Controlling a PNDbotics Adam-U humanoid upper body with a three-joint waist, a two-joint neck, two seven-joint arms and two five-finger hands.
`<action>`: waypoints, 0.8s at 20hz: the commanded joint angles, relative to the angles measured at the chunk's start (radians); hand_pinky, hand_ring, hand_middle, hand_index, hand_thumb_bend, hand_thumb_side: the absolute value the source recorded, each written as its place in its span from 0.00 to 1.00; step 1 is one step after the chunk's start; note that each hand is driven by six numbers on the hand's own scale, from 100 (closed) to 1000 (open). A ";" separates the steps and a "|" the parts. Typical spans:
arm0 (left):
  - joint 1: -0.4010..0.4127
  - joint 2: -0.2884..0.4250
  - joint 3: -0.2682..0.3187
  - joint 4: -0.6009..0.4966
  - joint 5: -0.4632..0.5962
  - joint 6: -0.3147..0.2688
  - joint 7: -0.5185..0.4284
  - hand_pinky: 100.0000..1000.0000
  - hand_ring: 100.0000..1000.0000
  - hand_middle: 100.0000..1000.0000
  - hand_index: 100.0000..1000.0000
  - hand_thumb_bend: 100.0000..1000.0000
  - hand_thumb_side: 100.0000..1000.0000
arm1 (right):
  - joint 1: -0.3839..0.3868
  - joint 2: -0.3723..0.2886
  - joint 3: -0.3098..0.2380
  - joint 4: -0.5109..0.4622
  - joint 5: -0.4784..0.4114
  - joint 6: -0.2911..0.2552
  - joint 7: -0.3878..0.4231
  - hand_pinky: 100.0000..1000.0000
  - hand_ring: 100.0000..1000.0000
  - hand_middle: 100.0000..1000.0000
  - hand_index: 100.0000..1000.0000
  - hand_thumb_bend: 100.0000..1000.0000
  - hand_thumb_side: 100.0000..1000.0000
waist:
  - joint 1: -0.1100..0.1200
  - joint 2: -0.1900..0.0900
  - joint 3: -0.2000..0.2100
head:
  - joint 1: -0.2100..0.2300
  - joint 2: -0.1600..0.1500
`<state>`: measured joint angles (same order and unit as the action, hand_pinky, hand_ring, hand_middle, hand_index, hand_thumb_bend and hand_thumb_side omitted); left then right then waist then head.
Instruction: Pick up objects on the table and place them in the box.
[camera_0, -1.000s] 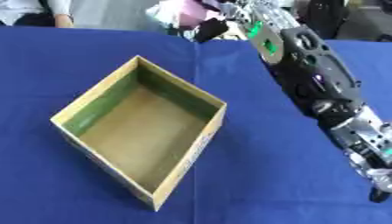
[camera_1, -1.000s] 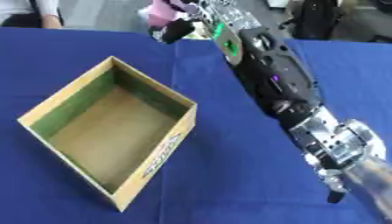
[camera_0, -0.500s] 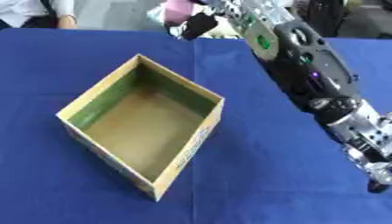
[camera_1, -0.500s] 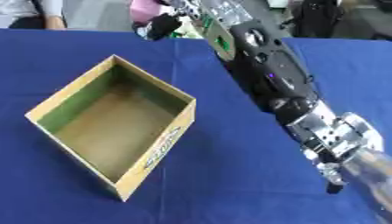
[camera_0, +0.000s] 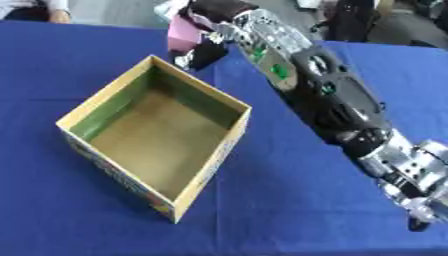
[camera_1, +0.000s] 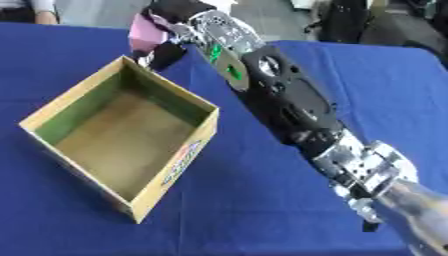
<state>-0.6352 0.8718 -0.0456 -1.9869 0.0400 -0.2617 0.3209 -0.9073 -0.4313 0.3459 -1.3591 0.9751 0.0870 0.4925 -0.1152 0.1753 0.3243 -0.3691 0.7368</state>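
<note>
An open cardboard box (camera_0: 154, 135) with green inner walls and a brown floor stands on the blue table, and I see nothing inside it. My right arm (camera_0: 332, 95) reaches from the lower right across to the far side of the table. My right hand (camera_0: 203, 39) is shut on a pink object (camera_0: 184, 31), held in the air just beyond the box's far corner. The object is partly hidden by the fingers. My left hand shows in neither view.
The blue tablecloth (camera_0: 289, 200) covers the whole table. A person's sleeve and hand (camera_0: 44, 9) show at the far left edge. Dark equipment (camera_0: 350, 20) stands beyond the table's far edge.
My right hand with the pink object has moved left and nearer, from above the far table edge toward the box's far corner. The camera has shifted a little too.
</note>
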 joint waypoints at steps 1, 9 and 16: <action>-0.017 0.029 0.008 -0.013 0.004 0.012 -0.003 0.76 0.82 0.74 0.72 0.00 0.55 | -0.007 0.008 0.004 -0.025 0.011 -0.003 0.003 0.96 0.73 0.44 0.58 0.00 0.57 | 0.000 -0.021 -0.008 | 0.002 -0.001; -0.011 0.012 0.014 -0.013 0.011 0.031 -0.008 0.77 0.82 0.76 0.71 0.00 0.58 | 0.018 0.058 0.022 -0.014 0.053 -0.006 -0.012 0.96 0.73 0.44 0.58 0.00 0.57 | -0.017 -0.024 -0.009 | 0.004 -0.001; -0.007 0.004 0.014 -0.013 0.010 0.036 -0.010 0.77 0.82 0.77 0.71 0.00 0.60 | 0.031 0.084 0.027 -0.016 0.040 0.005 -0.030 0.85 0.69 0.44 0.58 0.00 0.59 | -0.017 -0.020 0.001 | 0.008 -0.001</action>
<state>-0.6330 0.8622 -0.0453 -1.9869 0.0478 -0.2294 0.3112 -0.8616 -0.3385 0.3772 -1.3627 1.0180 0.0884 0.4708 -0.1431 0.1686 0.3255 -0.3627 0.7374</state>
